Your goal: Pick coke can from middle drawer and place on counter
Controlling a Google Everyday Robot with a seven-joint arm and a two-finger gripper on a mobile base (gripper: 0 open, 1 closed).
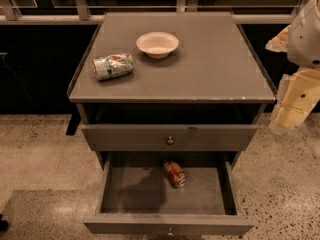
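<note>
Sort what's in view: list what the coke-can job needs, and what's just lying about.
For the job:
coke can, on its side in the open middle drawer
counter
gripper, at the right edge of the view, beside the counter

Lying about:
green-and-white can, on its side on the counter
white bowl, upright on the counter
upper drawer front

Coke can [174, 173]: red, silver ends; we log it on its side, toward the drawer's back.
Middle drawer [135, 196]: grey, pulled open.
Counter [215, 66]: flat grey top.
Gripper [291, 104]: right of the counter.
</note>
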